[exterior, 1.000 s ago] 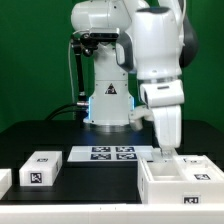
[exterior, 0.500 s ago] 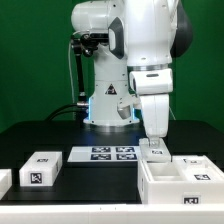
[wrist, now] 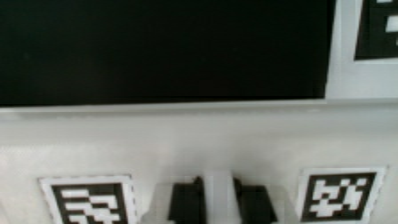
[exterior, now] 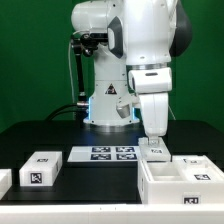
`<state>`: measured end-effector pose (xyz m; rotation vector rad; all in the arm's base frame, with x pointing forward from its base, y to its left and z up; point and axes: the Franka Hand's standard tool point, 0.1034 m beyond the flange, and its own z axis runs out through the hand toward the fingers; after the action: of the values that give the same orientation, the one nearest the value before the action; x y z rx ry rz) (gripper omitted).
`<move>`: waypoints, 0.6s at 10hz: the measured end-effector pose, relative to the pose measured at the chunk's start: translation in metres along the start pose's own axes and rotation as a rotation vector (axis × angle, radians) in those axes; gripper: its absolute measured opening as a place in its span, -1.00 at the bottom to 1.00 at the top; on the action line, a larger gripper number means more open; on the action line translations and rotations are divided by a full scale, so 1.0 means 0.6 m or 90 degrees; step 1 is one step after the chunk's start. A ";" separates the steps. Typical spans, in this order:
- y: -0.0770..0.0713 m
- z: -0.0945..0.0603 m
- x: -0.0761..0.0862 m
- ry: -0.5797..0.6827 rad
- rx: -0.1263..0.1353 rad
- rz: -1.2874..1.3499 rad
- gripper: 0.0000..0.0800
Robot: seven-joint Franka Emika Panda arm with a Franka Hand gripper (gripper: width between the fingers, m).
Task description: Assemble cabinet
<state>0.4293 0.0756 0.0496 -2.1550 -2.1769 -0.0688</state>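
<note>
The cabinet (exterior: 180,186) is a large white open box with tags at the front of the exterior view's right. My gripper (exterior: 152,149) reaches straight down and holds a white tagged piece at its rear left corner. In the wrist view that piece's white face (wrist: 196,140) fills the lower half, with a tag on each side of my gripper (wrist: 217,200). The two black fingers (wrist: 185,202) press against a thin white handle of the piece that stands between them. The fingertips show at the bottom of the frame.
The marker board (exterior: 112,153) lies flat in front of the robot base; a corner of it shows in the wrist view (wrist: 370,28). A small white tagged block (exterior: 40,167) sits at the exterior view's left, and another white piece (exterior: 4,180) at the far left edge.
Between one second and half a second ago the arm swung toward the exterior view's left and the gripper carried a white tagged piece to the cabinet's rear left corner. Since then nothing has visibly moved.
</note>
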 end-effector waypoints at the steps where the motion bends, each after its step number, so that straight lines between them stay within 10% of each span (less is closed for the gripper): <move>1: 0.003 -0.002 -0.012 0.014 -0.002 0.002 -0.84; 6: 0.007 0.002 -0.036 0.055 -0.007 -0.015 -0.84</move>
<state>0.4339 0.0543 0.0465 -2.0910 -2.1581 -0.1721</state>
